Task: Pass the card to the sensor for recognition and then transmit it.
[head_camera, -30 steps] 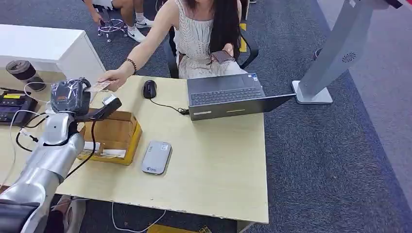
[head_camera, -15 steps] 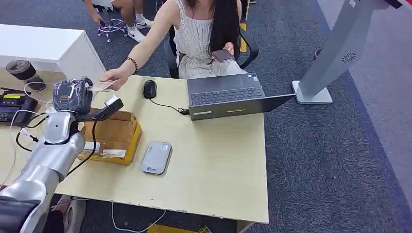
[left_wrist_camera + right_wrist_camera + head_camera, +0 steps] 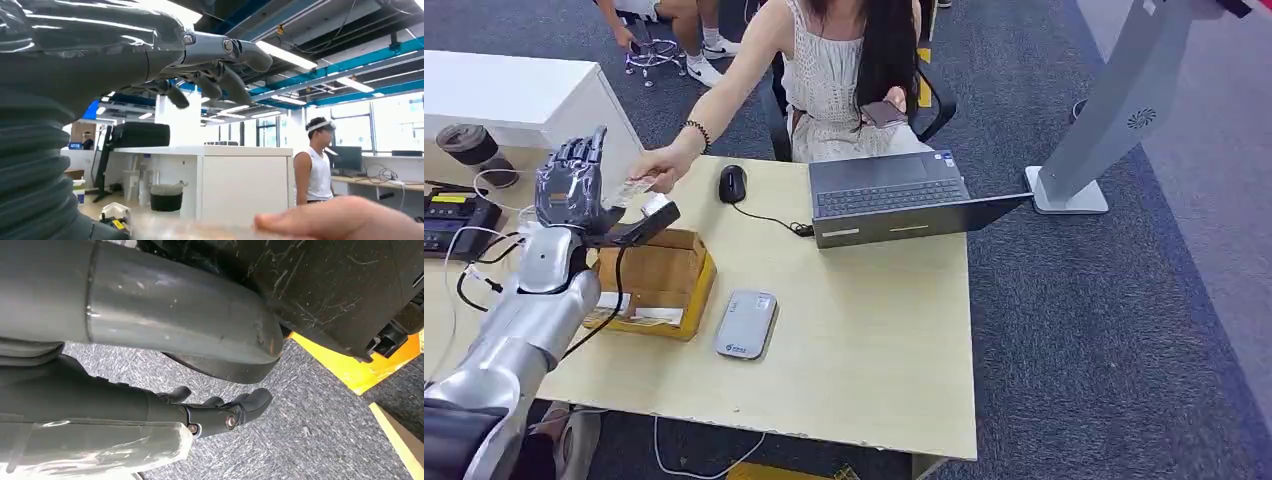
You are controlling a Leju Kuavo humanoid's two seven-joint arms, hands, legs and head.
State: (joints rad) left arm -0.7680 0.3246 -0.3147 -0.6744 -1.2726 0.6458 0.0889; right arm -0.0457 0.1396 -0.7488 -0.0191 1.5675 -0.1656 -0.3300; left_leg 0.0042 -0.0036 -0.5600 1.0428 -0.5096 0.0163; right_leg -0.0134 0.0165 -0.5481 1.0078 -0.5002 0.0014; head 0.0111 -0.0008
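Left hand [image 3: 572, 190] raised above the far-left part of the table [image 3: 874, 340], fingers [image 3: 579, 160] spread and pointing up, holding nothing; seen in the left wrist view [image 3: 150, 60] with fingers extended and apart. Just right of the fingers: card [image 3: 631, 188], pinched by a person's hand [image 3: 656, 165] reaching across the table, close to the robot's thumb; contact between card and thumb cannot be told. Below and right of the fingers: open cardboard box [image 3: 656, 280] on the table. Further right: grey sensor [image 3: 746, 324] lying flat on the table, well apart from the card. Beyond it: black mouse [image 3: 732, 183], then an open laptop [image 3: 894, 195] in front of the seated person. Far right: white stand [image 3: 1114, 100] on the carpet. Right hand [image 3: 220, 412] hanging over grey carpet in the right wrist view, fingers extended, holding nothing.
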